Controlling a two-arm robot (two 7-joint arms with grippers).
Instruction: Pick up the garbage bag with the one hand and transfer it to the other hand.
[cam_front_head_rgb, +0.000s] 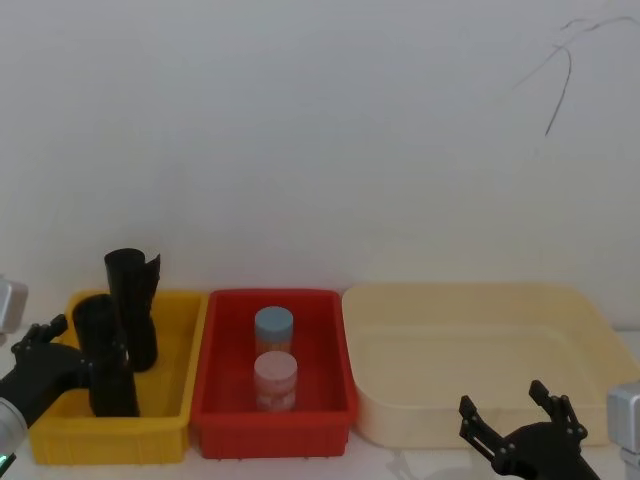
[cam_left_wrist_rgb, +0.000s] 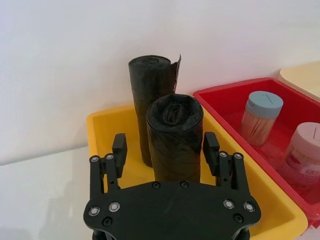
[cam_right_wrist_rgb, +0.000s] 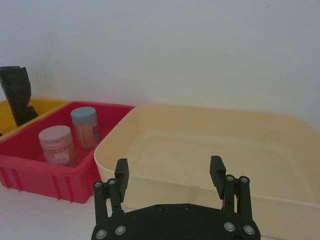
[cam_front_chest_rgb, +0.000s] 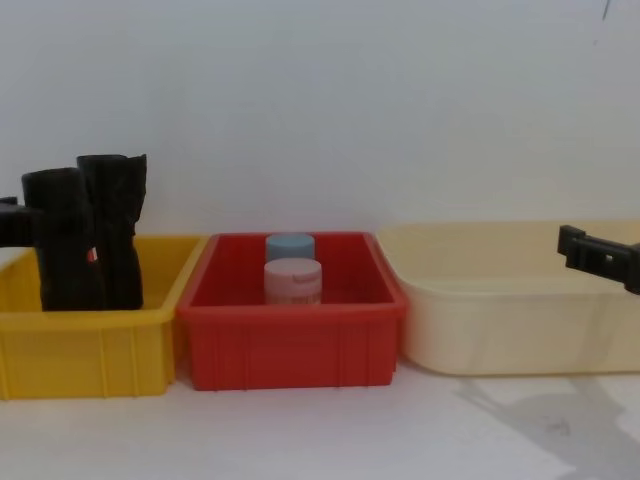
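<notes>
The left tool (cam_left_wrist_rgb: 165, 147) is spread wide, one finger on each side of the garbage bag (cam_left_wrist_rgb: 175, 132). The bag stands upright in the yellow bin (cam_left_wrist_rgb: 97, 127) and is not yet gripped. Just beyond the tool, the plain roll (cam_left_wrist_rgb: 152, 75) stands close behind the bag. Reaching deeper could topple that roll or pinch it too, and the crinkled plastic may slip when lifted. Well off to that tool's right, the right tool (cam_right_wrist_rgb: 170, 172) hovers, spread wide, before the cream tub (cam_right_wrist_rgb: 210, 117).

Sides of the garbage bag (cam_left_wrist_rgb: 175, 135) lie open; plain roll (cam_left_wrist_rgb: 152, 85) behind, perhaps touching.
</notes>
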